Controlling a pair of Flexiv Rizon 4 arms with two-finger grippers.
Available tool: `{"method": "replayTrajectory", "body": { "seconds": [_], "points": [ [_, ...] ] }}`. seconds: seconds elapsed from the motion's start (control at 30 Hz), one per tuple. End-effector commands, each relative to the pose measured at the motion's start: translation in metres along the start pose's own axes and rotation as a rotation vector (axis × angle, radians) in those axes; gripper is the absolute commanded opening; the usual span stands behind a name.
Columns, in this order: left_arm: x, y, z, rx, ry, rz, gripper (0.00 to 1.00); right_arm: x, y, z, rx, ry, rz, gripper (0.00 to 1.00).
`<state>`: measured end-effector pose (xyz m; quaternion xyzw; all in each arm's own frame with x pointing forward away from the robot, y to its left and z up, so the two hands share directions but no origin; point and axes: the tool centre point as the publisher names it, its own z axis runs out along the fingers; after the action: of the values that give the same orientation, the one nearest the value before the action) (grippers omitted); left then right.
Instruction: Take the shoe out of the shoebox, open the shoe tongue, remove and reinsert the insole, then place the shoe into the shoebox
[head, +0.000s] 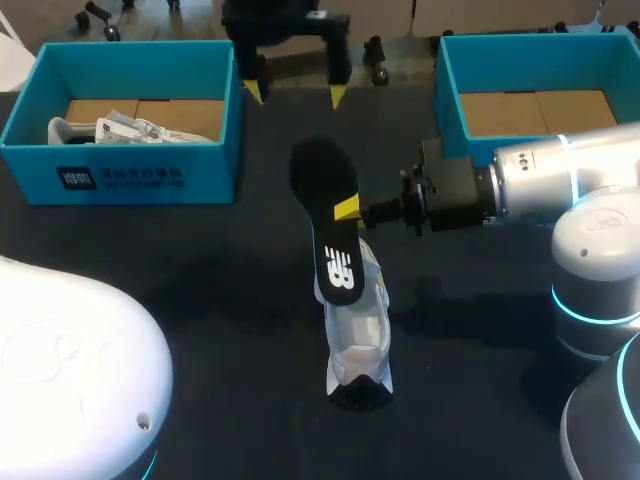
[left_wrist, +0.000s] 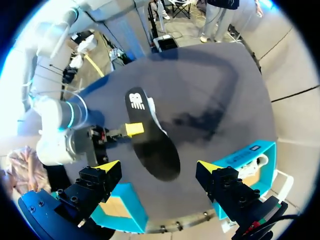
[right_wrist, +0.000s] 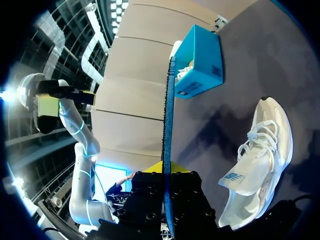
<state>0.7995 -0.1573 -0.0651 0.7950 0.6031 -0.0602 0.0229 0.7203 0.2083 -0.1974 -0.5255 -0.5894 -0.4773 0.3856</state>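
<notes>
Insole (head: 330, 215) is showing black, with a white logo at one end. Shoe (head: 358, 335) is showing white-grey. Left box (head: 130, 170) and right box (head: 448, 90) are showing teal, on a black tabletop (head: 200, 300).

Shoeboxes, teal: 2 counted: left shoebox (head: 130, 175), right shoebox (head: 450, 110).
Cardboard liners: 2 noted, one per box: left liner (head: 160, 112), right liner (head: 535, 112).
Shoes, white: 2 counted: table shoe (head: 358, 340), boxed shoe (head: 105, 130) (only partly seen over box wall).
Insole (head: 328, 215), black: 1 recorded.
Grippers: 2 listed: left gripper (head: 295, 95), right gripper (head: 347, 208).
Yellow tips per gripper: 2 (second tip of right gripper hidden in head view).
</notes>
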Motion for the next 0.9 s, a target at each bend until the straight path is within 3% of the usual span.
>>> {"method": "replayTrajectory", "body": {
  "seconds": [0.03, 0.23, 0.4, 0.63, 0.9],
  "points": [
    [-0.007, 0.003, 0.000, -0.017, 0.136, -0.019, 1.00, 0.000, -0.001, 0.002, -0.003, 0.000, 0.000, 0.00],
    [-0.011, 0.013, 0.001, -0.046, 0.108, -0.083, 1.00, 0.000, -0.001, 0.002, -0.003, 0.000, 0.000, 0.00],
    [-0.016, 0.013, -0.002, -0.067, -0.002, -0.133, 1.00, 0.000, -0.001, 0.002, -0.003, 0.000, 0.000, 0.00],
    [-0.010, 0.012, -0.015, -0.162, -0.278, -0.207, 1.00, 0.000, -0.001, 0.002, -0.003, 0.000, 0.000, 0.00],
    [-0.010, 0.000, -0.030, -0.276, -0.679, -0.256, 1.00, 0.000, -0.001, 0.002, -0.003, 0.000, 0.000, 0.00]
  ]
}}
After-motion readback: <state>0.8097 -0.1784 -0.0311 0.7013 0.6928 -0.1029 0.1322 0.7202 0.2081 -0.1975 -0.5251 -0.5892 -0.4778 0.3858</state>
